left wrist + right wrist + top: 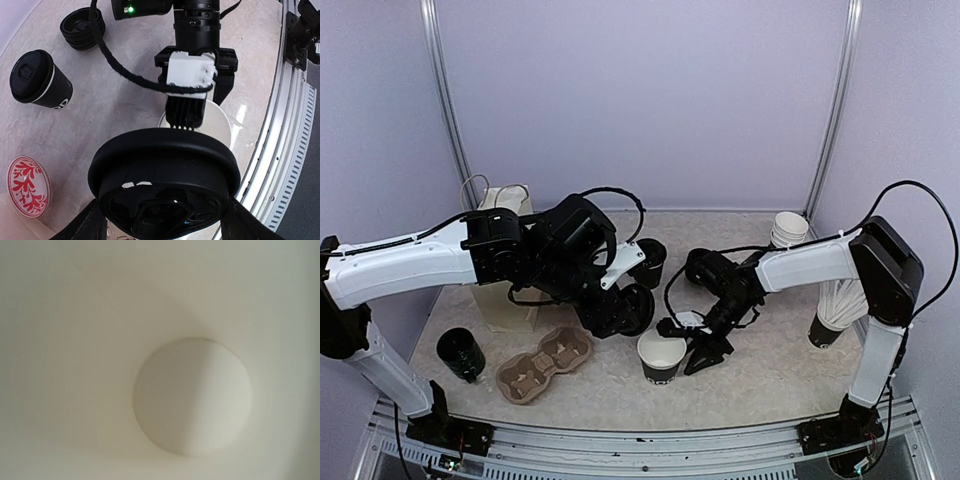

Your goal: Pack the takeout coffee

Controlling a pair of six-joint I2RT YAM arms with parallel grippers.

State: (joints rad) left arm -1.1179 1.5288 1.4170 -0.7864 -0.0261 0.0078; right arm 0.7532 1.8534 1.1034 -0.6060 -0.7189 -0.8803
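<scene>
Overhead, the open cup [661,358] is seen standing on the tabletop [770,380] near the front edge, just right of a cardboard carrier [545,365]. The right tool [705,350] is set against the cup's right side. How far it is spread cannot be told, since its own camera is filled by the cup's white inside and round bottom.

The left tool [167,220] is shown clearly both overhead and in the left wrist view, where its fingers are closed on the black lid [165,165]. The lid is held just left of the cup, seemingly clear of the rim.

A red-patterned disc [27,185] is found in the left wrist view alone.

One each is counted of:
- open cup
- held lid
- lidded cup [40,80]
- dark cup [460,355] at front left
- carrier
- paper bag [505,250]
- stack of white cups [788,228]
- cup of sticks [835,315]
</scene>
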